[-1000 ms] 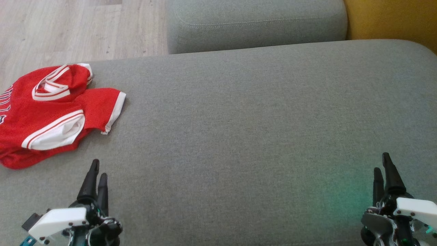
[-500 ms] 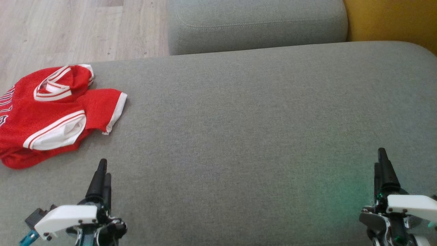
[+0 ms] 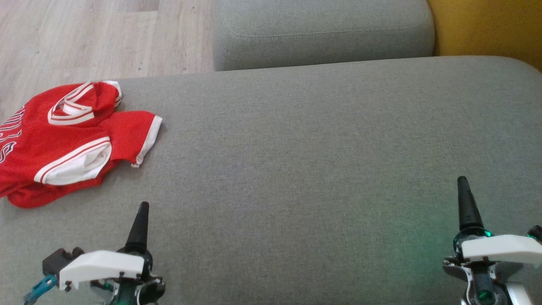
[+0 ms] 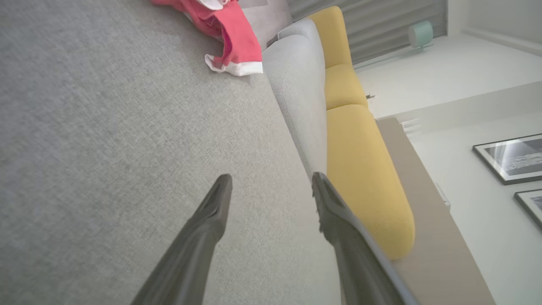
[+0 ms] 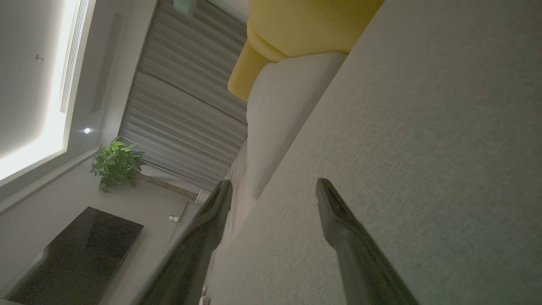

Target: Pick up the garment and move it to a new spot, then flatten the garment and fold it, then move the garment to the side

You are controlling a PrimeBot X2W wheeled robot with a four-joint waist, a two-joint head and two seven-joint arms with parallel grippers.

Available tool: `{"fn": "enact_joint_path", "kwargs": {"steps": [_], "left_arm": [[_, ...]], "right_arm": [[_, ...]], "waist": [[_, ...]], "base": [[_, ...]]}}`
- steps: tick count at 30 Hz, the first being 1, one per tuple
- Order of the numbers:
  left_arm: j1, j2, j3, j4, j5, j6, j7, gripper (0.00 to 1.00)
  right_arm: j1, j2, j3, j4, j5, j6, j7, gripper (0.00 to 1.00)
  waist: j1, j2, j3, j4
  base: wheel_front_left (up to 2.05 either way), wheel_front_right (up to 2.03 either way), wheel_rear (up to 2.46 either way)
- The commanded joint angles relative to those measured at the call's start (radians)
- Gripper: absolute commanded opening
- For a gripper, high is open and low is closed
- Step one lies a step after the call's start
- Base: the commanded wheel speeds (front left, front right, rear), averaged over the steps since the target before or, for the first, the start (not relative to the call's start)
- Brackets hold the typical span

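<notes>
Red garment (image 3: 51, 144) crumpled at far-left corner of grey cushion (image 3: 296, 148) — collar end toward its middle, long axis crosswise — left fingers (image 4: 207, 228) and right fingers (image 5: 343, 228) spread, empty, over its near edge.

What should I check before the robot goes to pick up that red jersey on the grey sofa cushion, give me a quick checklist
1. Left end effector open and empty: ok.
2. Right end effector open and empty: ok.
3. Red jersey fully in the head view: not ok, its left part is cut off by the picture's edge.
4. Left end effector at the jersey: not ok, it is apart from the cloth, nearer the robot.
5. Room on the grey cushion for a new spot: ok, a broad stretch lies to the right of the jersey.
6. Jersey flat: not ok, it lies crumpled.
</notes>
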Motion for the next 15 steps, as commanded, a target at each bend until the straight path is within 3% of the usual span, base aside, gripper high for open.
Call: {"fn": "enact_joint_path", "kwargs": {"steps": [1, 15], "left_arm": [[-0.054, 0.018, 0.004, -0.032, 0.028, 0.004, -0.009, 1.0], [-0.05, 0.033, -0.026, -0.039, 0.264, 0.044, -0.053, 1.0]], "right_arm": [[-0.012, -0.024, 0.011, -0.04, -0.032, 0.0, -0.013, 1.0], [-0.015, -0.035, 0.059, -0.031, -0.28, 0.0, -0.057, 1.0]], "waist": [[0.0, 0.0, -0.001, 0.001], [0.0, 0.0, -0.011, 0.011]], "base": [[0.0, 0.0, 0.0], [0.0, 0.0, 0.0]]}}
